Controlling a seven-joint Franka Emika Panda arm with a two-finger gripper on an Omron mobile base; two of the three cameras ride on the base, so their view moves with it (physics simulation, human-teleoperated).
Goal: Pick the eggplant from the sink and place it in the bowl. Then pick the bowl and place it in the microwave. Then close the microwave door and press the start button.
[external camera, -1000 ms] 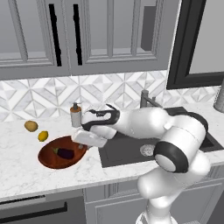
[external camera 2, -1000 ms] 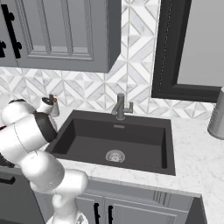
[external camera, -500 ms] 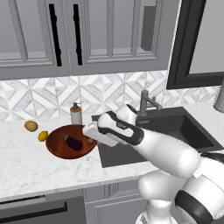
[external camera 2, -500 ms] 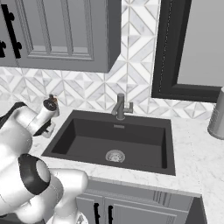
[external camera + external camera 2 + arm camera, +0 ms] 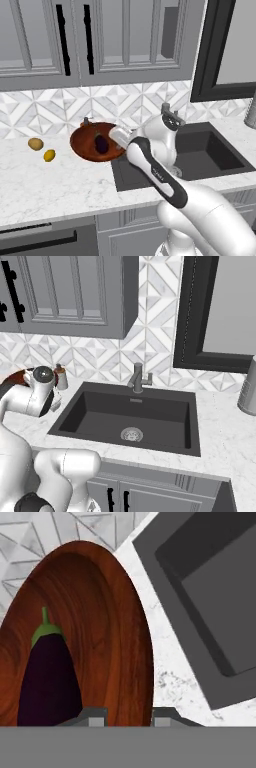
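Eggplant (image 5: pixel 47 682) lies inside the wooden bowl (image 5: pixel 86 146), which is tilted and lifted off the marble counter (image 5: pixel 60 185) just left of the sink (image 5: pixel 132 418). The pincer (image 5: pixel 128 716) is narrowly parted with its two tips straddling the bowl's rim, gripping it. A potato (image 5: pixel 35 144) and lemon (image 5: pixel 49 155) sit on the counter further left, a small bottle (image 5: pixel 61 377) stands behind the bowl, and the faucet (image 5: pixel 138 377) rises behind the basin.
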